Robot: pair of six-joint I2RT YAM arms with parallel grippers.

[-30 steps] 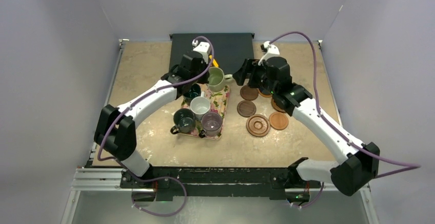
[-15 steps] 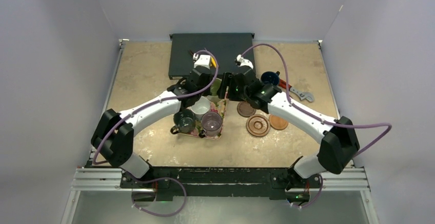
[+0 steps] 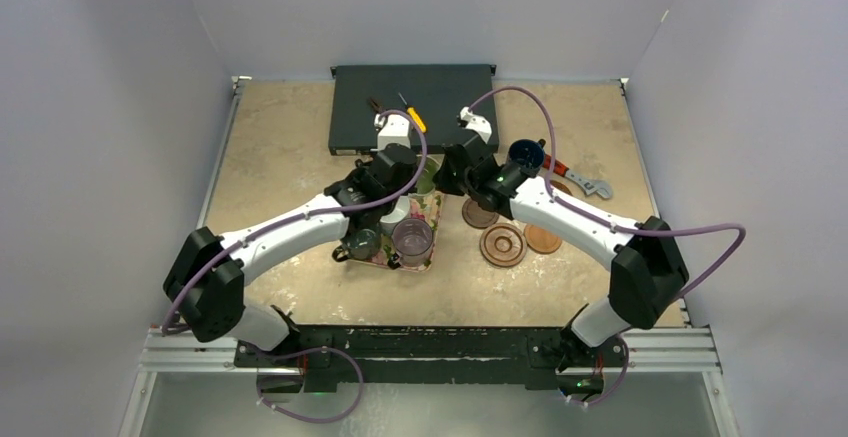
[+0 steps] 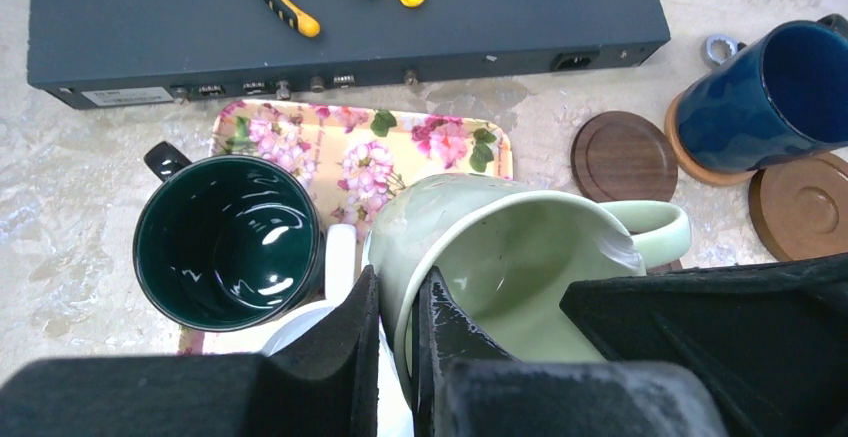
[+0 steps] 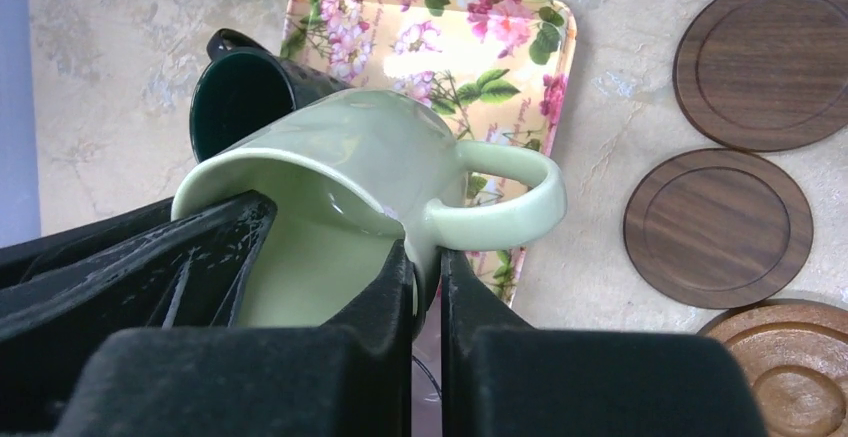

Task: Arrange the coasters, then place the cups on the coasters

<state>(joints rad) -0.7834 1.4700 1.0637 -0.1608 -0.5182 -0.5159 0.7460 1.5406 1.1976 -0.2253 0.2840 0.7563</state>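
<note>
Both pincers gripped the pale green mug (image 4: 500,257) at once: the left pincer (image 4: 398,297) pinched its wall away from the handle, the right pincer (image 5: 425,267) its rim beside the handle. The mug hung tilted over the floral tray (image 5: 470,27), with the dark teal mug (image 4: 225,242) at its 9 o'clock and the dark brown coasters (image 5: 718,227) at 3 o'clock. Opposed pulls might have wrenched it loose onto the teal mug.

Bright, even light w/ soft shadows; wrist-cam foregrounds blurry.
</note>
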